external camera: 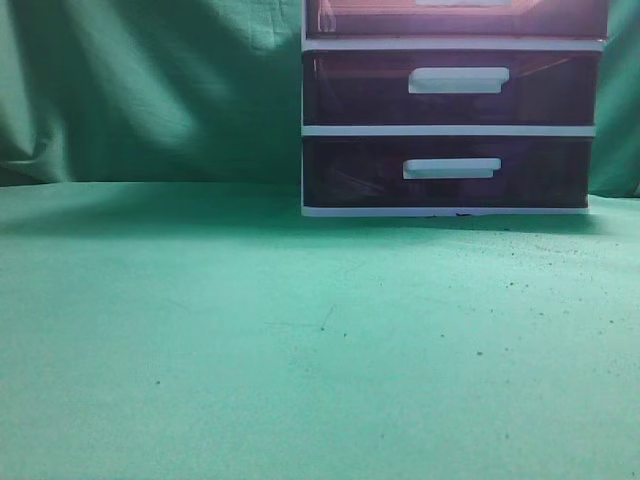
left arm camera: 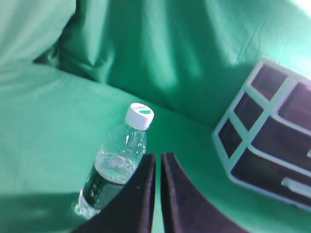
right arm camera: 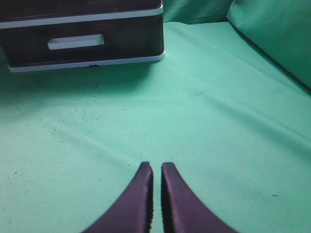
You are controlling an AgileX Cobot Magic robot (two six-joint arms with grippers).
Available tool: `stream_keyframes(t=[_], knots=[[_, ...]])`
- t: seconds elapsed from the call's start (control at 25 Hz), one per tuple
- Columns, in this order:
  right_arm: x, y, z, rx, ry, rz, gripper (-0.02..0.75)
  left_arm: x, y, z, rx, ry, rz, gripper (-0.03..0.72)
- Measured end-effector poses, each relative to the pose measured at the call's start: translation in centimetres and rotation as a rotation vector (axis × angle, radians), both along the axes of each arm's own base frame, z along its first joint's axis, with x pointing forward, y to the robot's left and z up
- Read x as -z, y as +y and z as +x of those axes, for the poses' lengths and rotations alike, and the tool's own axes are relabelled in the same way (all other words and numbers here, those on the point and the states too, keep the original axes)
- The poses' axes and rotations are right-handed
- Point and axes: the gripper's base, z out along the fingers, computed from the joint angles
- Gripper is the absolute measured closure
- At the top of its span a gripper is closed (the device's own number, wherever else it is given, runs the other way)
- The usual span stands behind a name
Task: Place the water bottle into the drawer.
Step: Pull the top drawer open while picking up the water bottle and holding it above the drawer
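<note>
The unit (external camera: 450, 105) is my landmark. In the exterior view it stands at the back right of the green cloth (external camera: 250, 340), its base edge touching the cloth, and the whole spread of cloth in front of it and to its left lies open. Behind it hangs a creased green backdrop (external camera: 150, 90).

The bottle (left arm camera: 115, 167) shows only in my left wrist view: it stands upright on the cloth, well apart from the unit and to its left in that view, white cap with a green mark on top, dark label low down. It sits just beside my left pincer (left arm camera: 156, 162), on its left, and I cannot tell whether they touch. My left pincer is closed down to a thin slit and holds nothing.

My right pincer (right arm camera: 156, 170) is likewise pressed almost together, empty, hovering over bare cloth in front of the unit, well apart from it.

The drawer (external camera: 455, 15) is cut off by the top edge of the exterior view; only its lower strip and a sliver of handle show. The 2 lower drawers (external camera: 450, 90) are closed. The bottle's lower right side is hidden behind my left pincer, and the right wrist view shows only the unit's bottom drawer.
</note>
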Motion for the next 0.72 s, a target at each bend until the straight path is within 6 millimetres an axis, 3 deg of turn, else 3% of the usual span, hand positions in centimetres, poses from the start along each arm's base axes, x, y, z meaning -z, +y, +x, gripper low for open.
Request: stream_keyframes(t=[0.12, 0.28, 0.4, 0.44, 0.48, 0.56, 0.72], knots=[[0.0, 0.0, 0.0, 0.000, 0.000, 0.000, 0.689, -2.1, -0.1, 1.1, 0.017, 0.113, 0.005, 0.688], [0.0, 0.0, 0.0, 0.000, 0.000, 0.000, 0.689, -2.1, -0.2, 3.4, 0.023, 0.268, 0.035, 0.688], [0.0, 0.0, 0.0, 0.000, 0.000, 0.000, 0.689, -2.2, -0.1, 5.2, 0.045, 0.358, 0.175, 0.688], [0.0, 0.0, 0.0, 0.000, 0.000, 0.000, 0.689, -2.3, -0.1, 5.9, 0.056, 0.388, 0.222, 0.638], [0.0, 0.0, 0.0, 0.000, 0.000, 0.000, 0.689, -2.5, -0.2, 6.8, 0.068, 0.421, 0.255, 0.638], [0.0, 0.0, 0.0, 0.000, 0.000, 0.000, 0.689, -2.9, -0.2, 8.4, 0.085, 0.476, 0.287, 0.490], [0.0, 0.0, 0.0, 0.000, 0.000, 0.000, 0.689, -2.5, -0.2, 11.6, 0.105, 0.586, 0.287, 0.109]])
